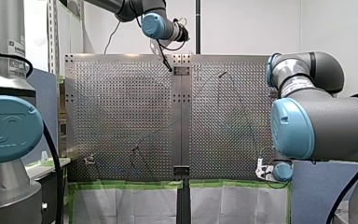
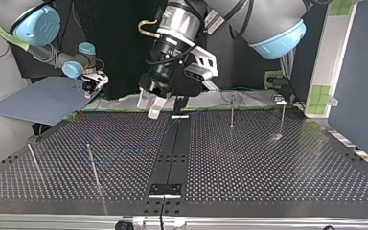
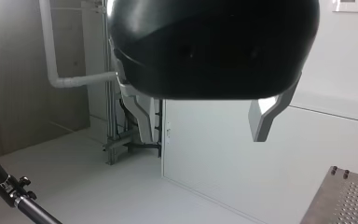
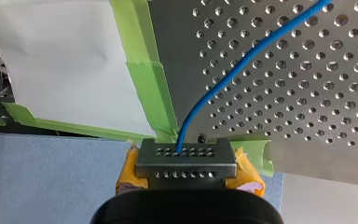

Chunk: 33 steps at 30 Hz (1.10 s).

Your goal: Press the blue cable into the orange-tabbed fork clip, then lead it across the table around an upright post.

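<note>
- My right gripper [image 4: 186,158] has its fingers pressed together on the end of the blue cable [image 4: 242,63]. Yellow pads [image 4: 248,175] bulge out on either side of the metal finger faces.
- From that grip the cable runs out over the perforated surface [image 4: 307,116], close beside the green tape [image 4: 151,88] on its edge.
- In the top view the right gripper sits at the surface's border, well off to one side of the dark centre strip [image 2: 172,143].
- The cable lies slack on the surface as a thin, faint line curving in towards the strip. In the front view it seems to cross the strip, though the line is too faint there to trace fully.
- My left gripper [image 3: 204,139] has its fingers spread wide with nothing between them. In the top view it hangs just above the strip's far end.
- One upright post [image 2: 92,165] stands on the right gripper's side of the strip, and another post [image 2: 232,115] stands on the opposite side. The cable bends around one post on each side, as far as I can tell.
</note>
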### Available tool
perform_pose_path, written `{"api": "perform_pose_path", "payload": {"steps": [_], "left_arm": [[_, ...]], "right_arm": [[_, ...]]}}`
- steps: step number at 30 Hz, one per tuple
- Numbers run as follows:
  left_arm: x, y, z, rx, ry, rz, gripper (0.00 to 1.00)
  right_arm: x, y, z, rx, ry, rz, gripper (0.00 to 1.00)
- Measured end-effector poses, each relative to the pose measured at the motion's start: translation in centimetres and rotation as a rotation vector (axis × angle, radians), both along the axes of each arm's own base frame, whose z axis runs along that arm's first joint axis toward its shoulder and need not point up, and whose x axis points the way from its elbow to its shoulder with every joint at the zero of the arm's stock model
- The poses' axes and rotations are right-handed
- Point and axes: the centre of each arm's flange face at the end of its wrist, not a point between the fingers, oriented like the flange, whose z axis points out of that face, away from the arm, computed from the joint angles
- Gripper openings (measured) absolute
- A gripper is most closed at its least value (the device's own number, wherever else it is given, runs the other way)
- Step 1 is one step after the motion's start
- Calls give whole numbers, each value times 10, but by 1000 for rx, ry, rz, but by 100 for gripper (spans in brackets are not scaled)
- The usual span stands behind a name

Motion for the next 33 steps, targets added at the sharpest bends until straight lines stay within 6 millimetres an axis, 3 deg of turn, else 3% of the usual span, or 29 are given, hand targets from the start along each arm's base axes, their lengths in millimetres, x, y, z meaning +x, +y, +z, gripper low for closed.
{"api": "perform_pose_path", "payload": {"steps": [5,18,33], "left_arm": [[-1,1,-19,4,4,28,100],[4,3,-92,57,30,93,100],[-8,15,-146,98,18,108,100]], "right_arm": [[0,0,0,0,-1,1,0],[1,0,0,-1,-1,3,0],[2,0,0,0,-3,12,0]]}}
